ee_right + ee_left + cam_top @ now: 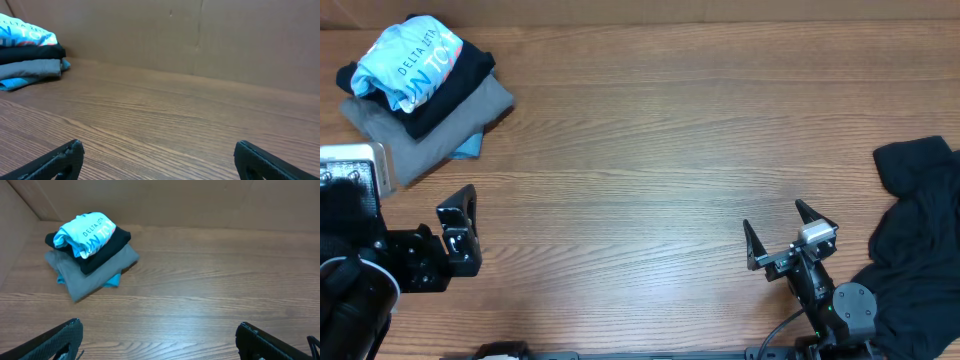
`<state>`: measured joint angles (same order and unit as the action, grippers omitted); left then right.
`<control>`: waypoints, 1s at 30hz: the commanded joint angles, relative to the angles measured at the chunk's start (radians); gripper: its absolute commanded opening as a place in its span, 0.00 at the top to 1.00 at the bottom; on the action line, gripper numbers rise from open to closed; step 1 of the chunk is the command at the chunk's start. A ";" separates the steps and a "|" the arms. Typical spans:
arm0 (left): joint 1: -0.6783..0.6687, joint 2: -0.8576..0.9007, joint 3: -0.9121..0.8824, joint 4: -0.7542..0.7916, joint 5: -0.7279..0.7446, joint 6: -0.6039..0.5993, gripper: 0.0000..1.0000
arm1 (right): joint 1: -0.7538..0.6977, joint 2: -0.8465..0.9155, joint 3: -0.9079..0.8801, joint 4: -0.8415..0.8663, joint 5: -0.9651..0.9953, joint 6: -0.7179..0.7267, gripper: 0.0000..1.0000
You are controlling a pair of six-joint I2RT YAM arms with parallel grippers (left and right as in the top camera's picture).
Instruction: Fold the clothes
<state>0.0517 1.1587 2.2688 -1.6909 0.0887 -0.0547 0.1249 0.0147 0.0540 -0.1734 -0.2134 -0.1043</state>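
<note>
far left, back corner of the table (650, 150): a pile of folded clothes (420, 100) is sitting there. the sky-blue t-shirt (405, 58) w/ white print is lying on top, bunched rather than flat. under it a black shirt (460, 80) is lying, then a grey shirt (430, 130). a teal edge (468, 148) is poking out at the bottom on the near side; can't tell if it's a separate garment. in the left wrist view the pile is resting close to the brown wall (210, 205), near the corner.

the left gripper (460, 232) is hovering over the front left of the table, in front of the pile & well apart from it. its jaws are standing wide apart w/ nothing btw them. its fingers (60, 340) are showing at the bottom corners of the left wrist view w/ bare wood btw them.

the right gripper (782, 230) is hovering over the front right, jaws also spread & gripping nothing. in the right wrist view its fingers (55, 162) are framing bare wood, w/ the pile showing far off at upper left.

far right: a loose black garment (920, 240) is lying crumpled & unfolded at the table's right edge, partly running out of frame. it's lying just beside the right arm's base & apart from the gripper's fingers.
</note>
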 commanded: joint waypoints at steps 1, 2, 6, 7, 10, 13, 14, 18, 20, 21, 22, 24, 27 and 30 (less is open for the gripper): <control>-0.009 0.004 -0.002 0.002 -0.011 -0.024 0.00 | -0.003 -0.012 -0.002 0.007 -0.008 0.007 0.00; -0.009 0.004 -0.002 0.002 -0.011 -0.024 0.00 | -0.003 -0.012 -0.002 0.007 -0.008 0.007 0.00; -0.009 0.004 -0.002 0.002 -0.011 -0.024 0.00 | -0.003 -0.012 -0.002 0.007 -0.008 0.007 0.00; -0.009 0.004 -0.002 0.002 -0.011 -0.024 0.00 | -0.003 -0.012 -0.002 0.007 -0.008 0.007 0.00; -0.009 0.004 -0.002 0.002 -0.011 -0.024 0.00 | -0.003 -0.012 -0.002 0.007 -0.008 0.007 0.00; -0.010 0.004 -0.002 0.002 -0.011 -0.024 0.00 | -0.003 -0.012 -0.002 0.007 -0.008 0.007 0.00; -0.018 0.004 -0.002 0.002 -0.011 -0.024 0.00 | -0.003 -0.012 -0.002 0.007 -0.008 0.007 0.00; -0.040 0.004 -0.002 0.002 -0.050 -0.019 0.00 | -0.003 -0.012 -0.002 0.007 -0.008 0.007 0.00; -0.039 0.005 -0.002 0.002 -0.056 -0.020 0.00 | -0.003 -0.012 -0.002 0.007 -0.008 0.007 0.00; -0.039 0.007 -0.002 0.002 -0.056 -0.020 0.00 | -0.003 -0.012 -0.002 0.007 -0.008 0.007 0.00; -0.039 0.010 -0.002 0.002 -0.056 -0.020 0.00 | -0.003 -0.012 -0.002 0.007 -0.008 0.007 0.00; -0.039 0.012 -0.003 0.002 -0.056 -0.020 0.00 | -0.003 -0.012 -0.002 0.007 -0.008 0.007 0.00; -0.039 0.011 -0.010 0.002 -0.055 -0.020 0.00 | -0.003 -0.012 -0.002 0.007 -0.008 0.007 0.00; -0.039 0.011 -0.032 0.013 -0.056 -0.020 0.00 | -0.003 -0.012 -0.002 0.007 -0.008 0.007 0.00</control>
<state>0.0193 1.1633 2.2581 -1.6890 0.0471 -0.0544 0.1249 0.0147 0.0540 -0.1726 -0.2138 -0.1047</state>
